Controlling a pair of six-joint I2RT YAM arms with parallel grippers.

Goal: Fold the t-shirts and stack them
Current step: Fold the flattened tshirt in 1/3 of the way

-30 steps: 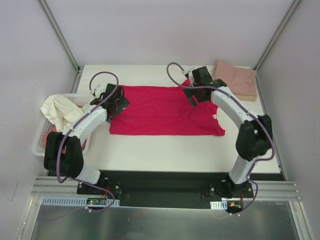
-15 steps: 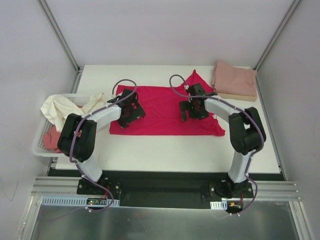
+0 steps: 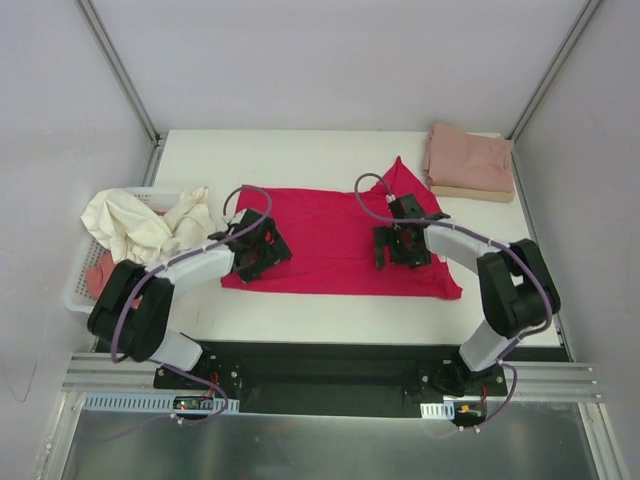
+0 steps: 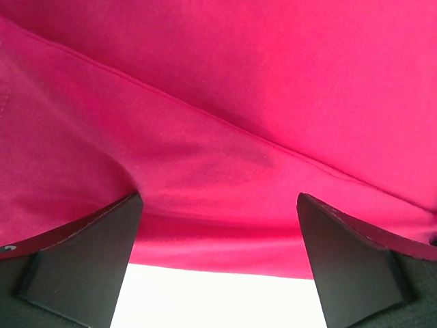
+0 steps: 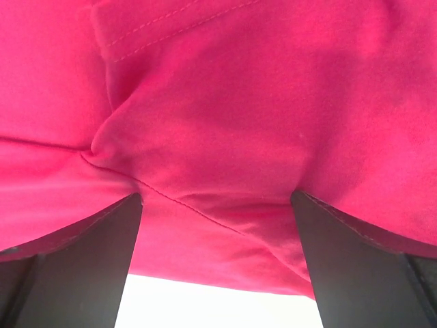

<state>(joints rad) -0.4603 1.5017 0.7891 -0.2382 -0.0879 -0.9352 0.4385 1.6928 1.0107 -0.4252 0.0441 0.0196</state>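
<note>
The crimson-red t-shirt (image 3: 330, 235) lies folded lengthwise on the white table, with one sleeve (image 3: 405, 175) sticking out at the back. My left gripper (image 3: 258, 255) rests over its left end near the front edge. My right gripper (image 3: 398, 245) rests over its right part. In the left wrist view the fingers (image 4: 89, 260) stand wide apart with red fabric (image 4: 225, 102) lying between and beyond them. In the right wrist view the fingers (image 5: 355, 260) are also wide apart over a creased seam of the red fabric (image 5: 225, 109). Neither pair pinches cloth.
A folded dusty pink shirt (image 3: 470, 157) lies on a tan board (image 3: 482, 192) at the back right corner. A white lattice basket (image 3: 76, 292) at the left holds a crumpled cream shirt (image 3: 135, 225) and a salmon-pink one (image 3: 100, 272).
Both grippers have moved from the shirt's far edge toward the near edge, sliding the shirt a little that way. The shirt is still about as wide front to back.
</note>
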